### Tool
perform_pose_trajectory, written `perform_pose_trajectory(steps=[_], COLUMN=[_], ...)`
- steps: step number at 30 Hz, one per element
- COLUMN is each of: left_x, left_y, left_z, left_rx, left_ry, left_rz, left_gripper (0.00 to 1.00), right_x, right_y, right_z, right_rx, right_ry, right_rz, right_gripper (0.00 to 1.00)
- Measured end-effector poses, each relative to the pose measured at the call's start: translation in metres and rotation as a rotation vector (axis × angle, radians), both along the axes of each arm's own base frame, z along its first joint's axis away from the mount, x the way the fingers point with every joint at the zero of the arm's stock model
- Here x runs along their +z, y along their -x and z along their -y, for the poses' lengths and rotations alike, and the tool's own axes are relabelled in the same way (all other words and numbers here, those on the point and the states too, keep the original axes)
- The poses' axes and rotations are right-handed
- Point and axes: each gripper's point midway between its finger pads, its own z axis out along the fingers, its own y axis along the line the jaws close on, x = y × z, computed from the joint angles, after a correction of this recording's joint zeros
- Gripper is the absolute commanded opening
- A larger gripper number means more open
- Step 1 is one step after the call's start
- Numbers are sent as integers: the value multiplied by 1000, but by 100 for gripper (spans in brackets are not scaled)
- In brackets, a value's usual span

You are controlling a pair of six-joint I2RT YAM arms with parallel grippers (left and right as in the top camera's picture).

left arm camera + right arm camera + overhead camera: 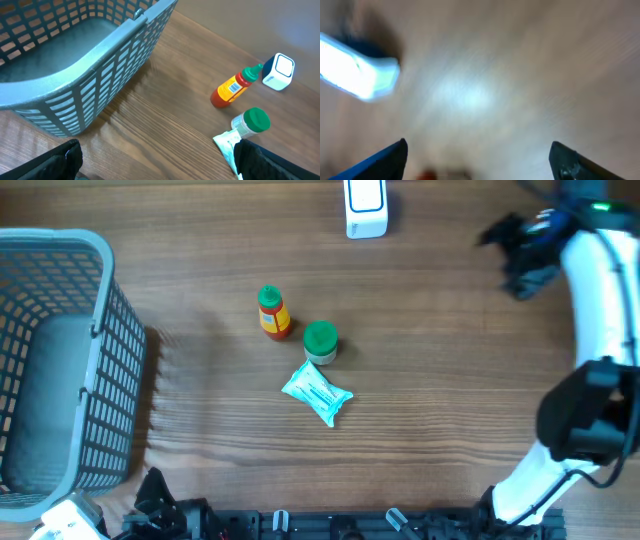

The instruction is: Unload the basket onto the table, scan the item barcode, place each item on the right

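Sauce bottle point(272, 314) seems to lie at the table's middle, just beside the green-lidded jar point(320, 340) and well apart from the scanner point(365, 207) at the far edge. Left gripper point(157, 147) and right gripper point(477, 150) are both released and empty. A careless grasp may roll the round bottle and hide its label.

White scanner point(365, 207) beyond red bottle point(273, 313)
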Motion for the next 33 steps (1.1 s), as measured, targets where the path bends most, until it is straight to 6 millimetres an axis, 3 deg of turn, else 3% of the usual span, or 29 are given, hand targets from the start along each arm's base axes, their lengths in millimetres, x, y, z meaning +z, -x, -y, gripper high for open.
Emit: perform_pose_trajectory(steps=[3,7,8,10,13,14,16,19,22,25,28,31,33], left_x=[0,0,0,0,0,0,0,0,0,0,0,0,0], left_y=[0,0,0,0,0,0,0,0,0,0,0,0,0], left_z=[0,0,0,0,0,0,0,0,0,0,0,0,0], left_rx=[-1,-1,-1,-1,-1,-1,-1,-1,-1,-1,-1,-1,-1], left_ry=[-2,-2,-2,-2,-2,-2,-2,-2,-2,-2,-2,-2,-2], left_rz=[0,0,0,-1,-1,-1,0,0,0,-1,-1,-1,0], left_gripper=[100,100,100,100,100,100,100,100,100,100,100,100,100], right_x=[-3,-1,3,6,4,4,1,-28,-38,-35,-34,-46,-67], right_y=[25,35,24,29,51,54,54,86,93,97,98,93,86], right_z=[-82,-152,-171,-196,-221,-228,-235,-242,-261,-288,-303,-303,-300], right_rx=[81,233,362,674,1070,1175,1355,1627,1745,1829,1865,1873,1872], right_ry=[-35,-26,2,60,124,144,182,135,137,151,195,246,274], right_rz=[-99,-56,52,163,250,290,378,387,469,569,614,588,538], right_gripper=[99,99,100,100,95,100,100,100,100,99,99,100,100])
